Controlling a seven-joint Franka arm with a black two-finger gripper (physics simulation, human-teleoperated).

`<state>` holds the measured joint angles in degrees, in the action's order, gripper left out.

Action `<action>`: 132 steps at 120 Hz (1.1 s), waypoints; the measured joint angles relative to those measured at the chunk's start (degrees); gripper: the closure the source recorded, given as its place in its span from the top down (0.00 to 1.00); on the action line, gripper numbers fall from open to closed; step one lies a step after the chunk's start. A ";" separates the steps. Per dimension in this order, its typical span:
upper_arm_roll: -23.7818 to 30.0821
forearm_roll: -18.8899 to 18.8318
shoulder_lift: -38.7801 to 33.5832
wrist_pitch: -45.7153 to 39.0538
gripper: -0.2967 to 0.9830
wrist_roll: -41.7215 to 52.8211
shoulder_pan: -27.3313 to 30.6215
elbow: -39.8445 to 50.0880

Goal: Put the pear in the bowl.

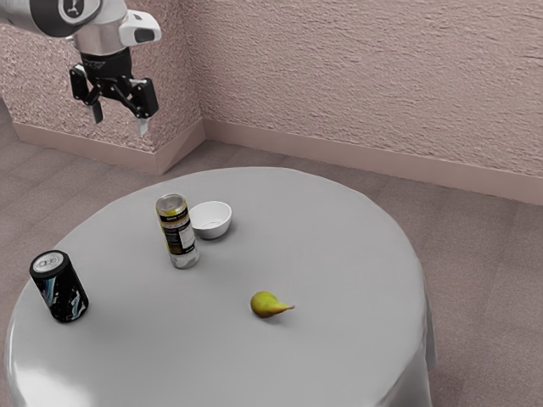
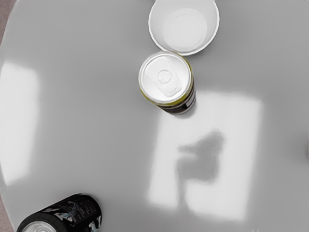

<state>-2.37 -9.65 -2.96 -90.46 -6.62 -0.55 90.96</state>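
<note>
And here is the end effector (image 1: 120, 119), high in the upper left of the frame, fingers spread wide with nothing between them. A lofty perch, and a sensible one, I'd say: up there it clears both cans and is free to pick its line.

The prize, the pear (image 1: 266, 304), lies on its side on the table (image 1: 339, 254), right of centre in the lower half of the exterior view, its stem pointing toward the frame's right. Lying like that, it offers a fat end to grip; the narrow neck looks the poorer hold, and that round body could roll if only one finger nudges it.

Now to the goal! The white bowl (image 1: 214, 221) sits upright and empty, left of centre, with the tall yellow-and-black can (image 1: 176, 231) crowding in beside it. Whether those two actually touch is hard to call, the can covering part of the bowl's side. The black can (image 1: 59, 287), over at the lower left, looks well out of the play.

So the approach and the grasp are all to come: over to the pear, close across its thick part, lift, then lower from above, because a low, sideways entry could topple that neighbouring can.
</note>
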 joint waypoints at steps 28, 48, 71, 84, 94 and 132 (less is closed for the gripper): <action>0.11 1.00 0.19 -0.68 0.77 -0.65 0.01 0.80; 0.30 4.80 2.86 -3.86 0.77 -1.93 -0.09 5.56; 0.98 13.97 5.47 -8.73 0.77 -12.45 -0.28 10.94; 0.99 17.36 5.75 -12.76 0.77 -19.24 -2.89 15.87; 1.02 19.18 5.80 -16.26 0.77 -24.39 -5.74 19.23; 1.05 26.89 5.57 -30.19 0.77 -40.36 -9.50 31.95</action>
<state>-1.33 17.24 2.61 -120.65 -46.98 -10.05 122.91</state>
